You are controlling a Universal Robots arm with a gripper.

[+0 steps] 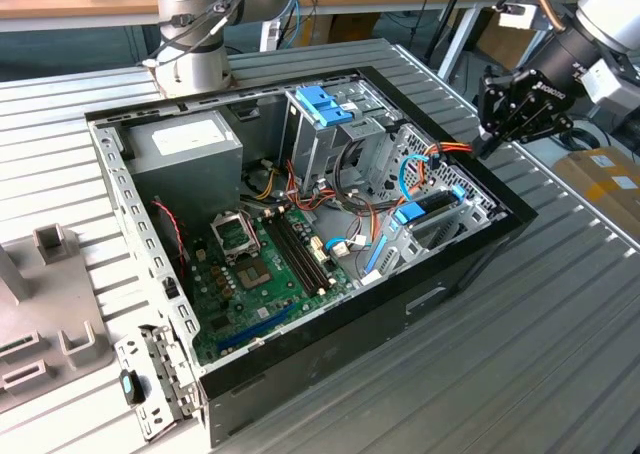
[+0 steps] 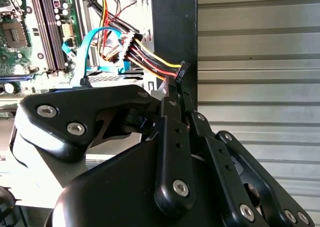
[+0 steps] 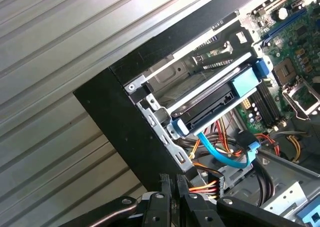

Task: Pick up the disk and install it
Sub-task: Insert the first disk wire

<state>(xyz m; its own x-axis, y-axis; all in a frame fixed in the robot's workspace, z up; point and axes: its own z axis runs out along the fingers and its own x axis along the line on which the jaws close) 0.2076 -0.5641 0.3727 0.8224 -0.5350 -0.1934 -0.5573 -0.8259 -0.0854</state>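
The disk [image 3: 212,104] – dark-edged, in a blue carrier frame – sits slotted in the bay at the open computer case's [image 1: 470,264] corner; the gripper [image 1: 487,139] hovers just outside that corner, fingers [image 2: 172,94] closed on a black cable connector

The arm [image 1: 600,24] comes in from the far corner on the exterior view's right and slants down toward the middle of the scene. Its grey wrist links lead into a black gripper [image 1: 490,134] that hangs low, with the fingertips pointing down and toward the exterior view's left. In the second wrist view the gripper [image 2: 175,89] shows two slim black linkage fingers [image 2: 172,137] lying side by side, nearly closed, with a black cable connector held between their tips. The first wrist view shows the same tips [image 3: 172,184] nearly closed. A second arm base [image 1: 195,34] stands upright at the far side.
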